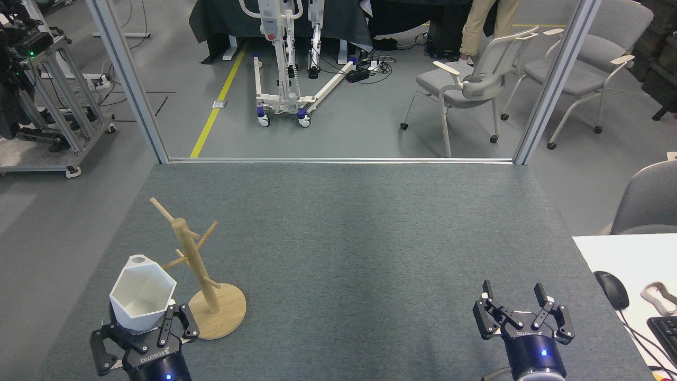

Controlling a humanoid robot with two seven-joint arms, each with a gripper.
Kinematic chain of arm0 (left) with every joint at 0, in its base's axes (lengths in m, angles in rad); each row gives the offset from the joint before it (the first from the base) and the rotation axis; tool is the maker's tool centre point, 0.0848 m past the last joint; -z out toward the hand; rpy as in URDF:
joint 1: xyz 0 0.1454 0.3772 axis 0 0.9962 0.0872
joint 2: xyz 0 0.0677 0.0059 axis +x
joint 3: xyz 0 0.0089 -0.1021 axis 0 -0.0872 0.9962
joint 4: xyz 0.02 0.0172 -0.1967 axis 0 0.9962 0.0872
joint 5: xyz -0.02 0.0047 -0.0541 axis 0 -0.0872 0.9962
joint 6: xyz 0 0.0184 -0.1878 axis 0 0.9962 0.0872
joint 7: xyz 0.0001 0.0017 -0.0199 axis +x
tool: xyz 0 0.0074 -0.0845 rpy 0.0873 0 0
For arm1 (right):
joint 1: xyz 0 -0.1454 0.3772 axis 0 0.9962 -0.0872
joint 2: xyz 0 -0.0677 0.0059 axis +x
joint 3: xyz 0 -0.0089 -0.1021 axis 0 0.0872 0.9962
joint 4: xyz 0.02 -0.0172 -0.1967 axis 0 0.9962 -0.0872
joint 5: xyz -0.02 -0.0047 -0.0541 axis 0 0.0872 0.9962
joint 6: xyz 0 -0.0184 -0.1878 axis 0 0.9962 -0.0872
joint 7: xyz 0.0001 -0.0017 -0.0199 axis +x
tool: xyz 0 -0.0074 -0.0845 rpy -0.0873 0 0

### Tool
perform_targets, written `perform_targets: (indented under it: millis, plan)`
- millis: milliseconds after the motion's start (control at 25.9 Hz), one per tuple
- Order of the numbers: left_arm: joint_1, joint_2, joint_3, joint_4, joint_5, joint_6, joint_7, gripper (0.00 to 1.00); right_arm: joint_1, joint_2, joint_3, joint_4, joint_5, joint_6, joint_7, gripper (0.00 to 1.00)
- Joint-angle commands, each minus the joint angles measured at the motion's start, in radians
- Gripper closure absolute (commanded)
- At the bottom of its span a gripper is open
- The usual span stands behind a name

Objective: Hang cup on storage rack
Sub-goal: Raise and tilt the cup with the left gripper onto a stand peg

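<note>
Already the left claw (pixel 142 330) is clamped on the white faceted cup (pixel 142 293), near-left of the wooden mug tree (pixel 197 270); hanging remains; right claw (pixel 519 312) spread, idle.

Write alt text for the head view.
The left gripper holds a white faceted cup upright beside a wooden storage rack on a grey table. The right gripper sits open and empty at the near right.

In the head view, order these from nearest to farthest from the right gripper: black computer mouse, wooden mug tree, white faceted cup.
Measured from the right gripper:
1. Black computer mouse, just to its right on the white desk.
2. Wooden mug tree, far across the mat to its left.
3. White faceted cup, farthest left, at the left gripper.
</note>
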Motion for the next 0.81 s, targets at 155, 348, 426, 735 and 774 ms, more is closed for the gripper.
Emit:
perform_targets:
  millis: [155, 348, 426, 735, 774]
  plan:
    - [-0.02, -0.01, -0.057, 0.034, -0.018, 0.0, 0.006, 0.76, 0.0, 0.002, 0.0, 0.0, 0.004, -0.001, 0.0, 0.01]
    - [-0.046, -0.018, -0.101, 0.061, -0.035, 0.0, 0.006, 0.76, 0.001, 0.002, 0.0, 0.0, 0.01, -0.001, 0.001, 0.01]
    - [-0.048, -0.025, -0.101, 0.07, -0.035, 0.0, 0.006, 0.76, 0.0, 0.002, 0.0, 0.0, 0.01, -0.001, 0.001, 0.01]
    - [-0.054, -0.022, -0.092, 0.023, -0.033, 0.0, 0.0, 0.76, 0.003, 0.002, 0.0, 0.0, 0.01, -0.001, 0.001, 0.01]
    - [-0.051, -0.024, -0.086, 0.011, -0.032, 0.0, -0.004, 0.76, 0.003, 0.0, 0.0, 0.0, 0.01, -0.001, 0.001, 0.01]
